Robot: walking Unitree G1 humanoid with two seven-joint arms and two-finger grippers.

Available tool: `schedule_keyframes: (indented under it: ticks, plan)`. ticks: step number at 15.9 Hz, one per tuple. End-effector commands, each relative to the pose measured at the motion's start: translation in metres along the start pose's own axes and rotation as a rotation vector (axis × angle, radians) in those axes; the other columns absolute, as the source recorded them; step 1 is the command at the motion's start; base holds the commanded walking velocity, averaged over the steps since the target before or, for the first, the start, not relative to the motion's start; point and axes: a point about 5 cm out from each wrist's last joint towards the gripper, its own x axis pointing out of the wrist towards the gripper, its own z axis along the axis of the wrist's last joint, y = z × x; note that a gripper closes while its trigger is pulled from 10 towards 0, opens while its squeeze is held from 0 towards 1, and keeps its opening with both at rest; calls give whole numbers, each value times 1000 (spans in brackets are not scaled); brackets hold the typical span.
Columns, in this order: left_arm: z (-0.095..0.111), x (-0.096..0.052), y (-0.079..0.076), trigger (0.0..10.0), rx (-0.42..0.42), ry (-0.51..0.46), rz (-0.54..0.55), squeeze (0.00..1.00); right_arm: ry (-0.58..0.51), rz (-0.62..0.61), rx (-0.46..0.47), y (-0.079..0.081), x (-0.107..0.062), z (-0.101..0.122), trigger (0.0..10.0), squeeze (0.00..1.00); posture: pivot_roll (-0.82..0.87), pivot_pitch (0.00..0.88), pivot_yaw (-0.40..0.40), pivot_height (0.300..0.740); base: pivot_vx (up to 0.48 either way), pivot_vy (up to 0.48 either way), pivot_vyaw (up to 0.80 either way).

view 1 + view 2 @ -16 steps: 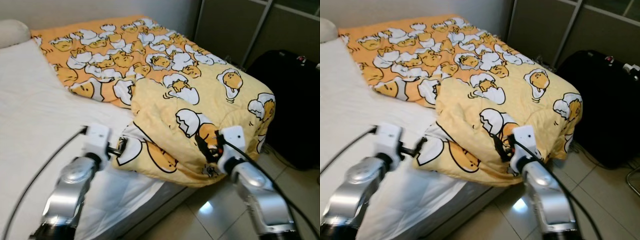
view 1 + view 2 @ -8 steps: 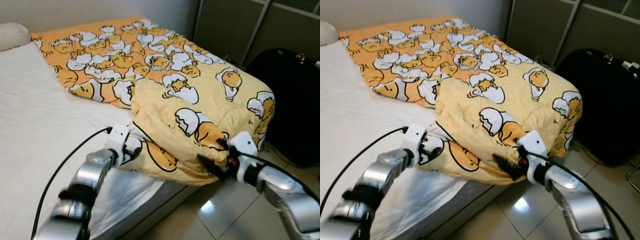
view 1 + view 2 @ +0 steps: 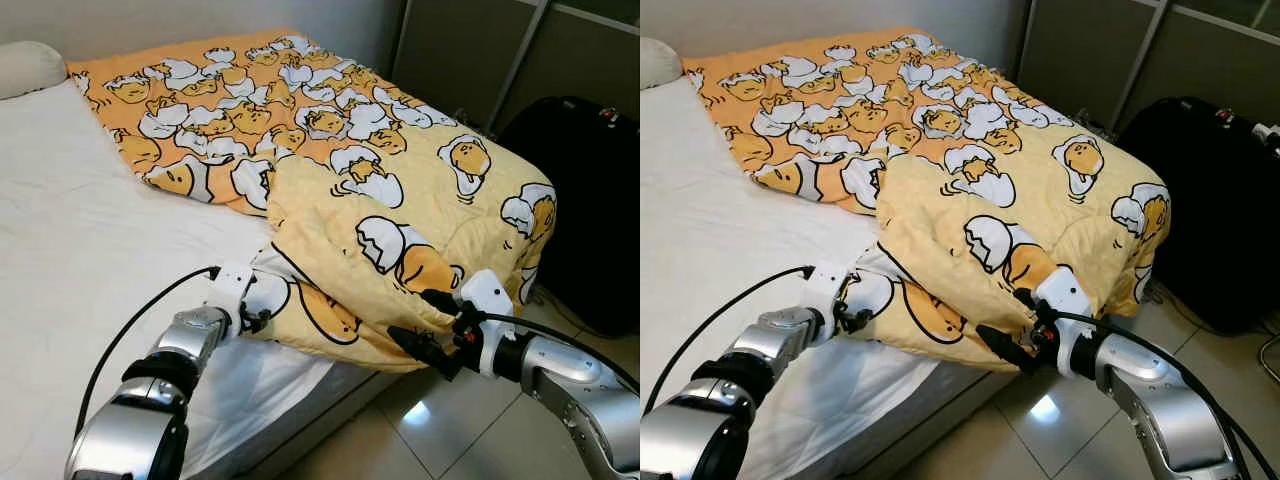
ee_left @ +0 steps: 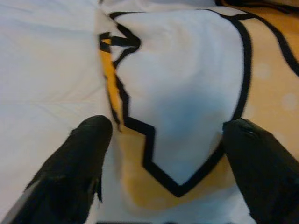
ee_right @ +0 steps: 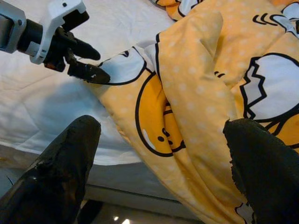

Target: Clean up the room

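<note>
Even, soft indoor light keeps the head views bright and sharp. A white glare spot sits on the floor tiles (image 3: pixel 417 414). The left wrist view is soft (fingers (image 4: pixel 77 168) blurred).

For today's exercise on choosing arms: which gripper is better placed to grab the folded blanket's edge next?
Probably left: the left gripper, open, already touches the blanket edge on the mattress. The right gripper hangs open beside the overhang.

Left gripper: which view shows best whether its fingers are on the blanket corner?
The left wrist view: both fingers straddle the blanket corner, open. The right wrist view shows the left gripper side-on at that edge; the eye views show it small.
</note>
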Motion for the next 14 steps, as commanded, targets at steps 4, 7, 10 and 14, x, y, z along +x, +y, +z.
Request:
schedule_keyframes:
  ticks: [4,7,10,14]
  plan:
    - [2,3,-6,0,-15,-18,-34,0,5,34,-4,0,0,5,10000,1000,-198,0,-27,740,0,0,0]
    - [-2,3,-5,0,4,-17,-26,0,19,59,-1,2,1,3,10000,1000,-198,0,-31,740,0,0,0]
    - [-4,3,-3,0,31,-4,-22,0,24,106,26,6,2,3,10000,1000,-199,0,-32,740,0,0,0]
    - [-6,3,-4,0,35,2,-38,0,101,253,99,16,-4,-5,10000,1000,-199,0,-32,740,0,0,0]
